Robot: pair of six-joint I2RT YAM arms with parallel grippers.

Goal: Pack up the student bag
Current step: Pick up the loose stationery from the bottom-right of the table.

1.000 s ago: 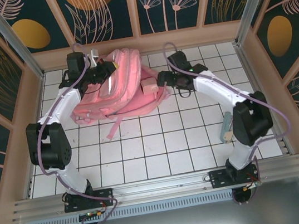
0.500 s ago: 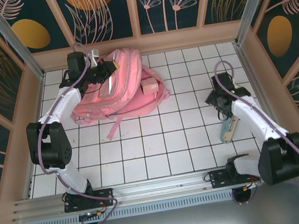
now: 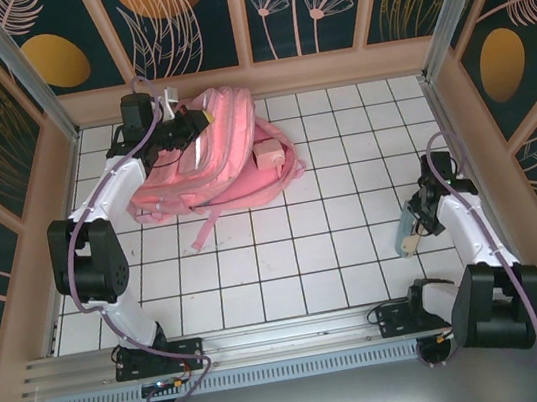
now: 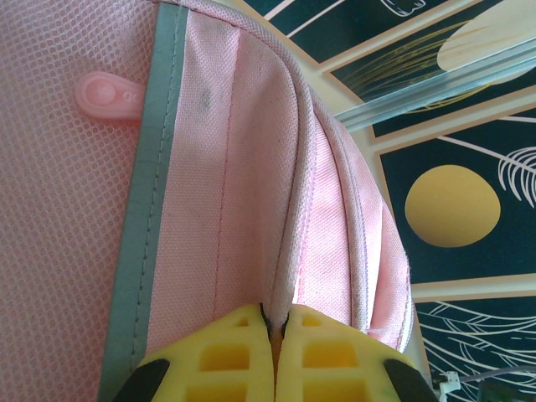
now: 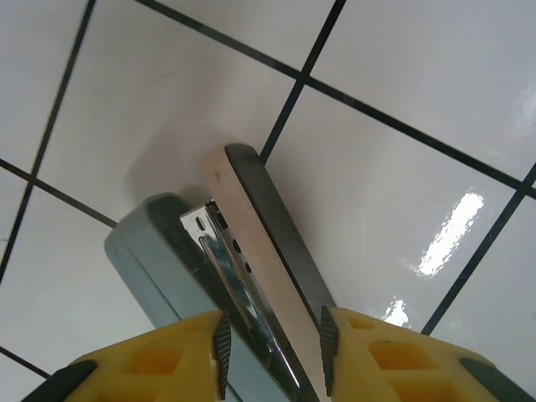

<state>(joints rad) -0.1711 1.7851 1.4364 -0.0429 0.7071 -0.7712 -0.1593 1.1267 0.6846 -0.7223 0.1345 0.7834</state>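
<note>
The student bag [image 3: 231,151] is a big soft pink backpack lying at the back of the tiled table. My left gripper [image 3: 192,121] sits at its upper left edge, shut on a fold of the pink fabric [image 4: 285,276] beside a grey trim strip. At the right side of the table a grey-blue stapler [image 3: 410,226] lies on the tiles. My right gripper [image 3: 421,223] is down over it. In the right wrist view its pads [image 5: 221,347] close in on the stapler [image 5: 243,251] from both sides, and the right gripper [image 5: 272,345] is not yet shut on it.
A small pale pink box [image 3: 267,153] rests against the bag's right side. A loose pink strap [image 3: 203,233] trails onto the tiles in front of the bag. Wooden walls [image 3: 458,112] enclose the table. A metal rail [image 3: 289,337] runs along the near edge.
My right arm swung from beside the bag back to the right side of the table and came down over the stapler, its jaws narrowing onto it. The left arm and bag have not moved.
</note>
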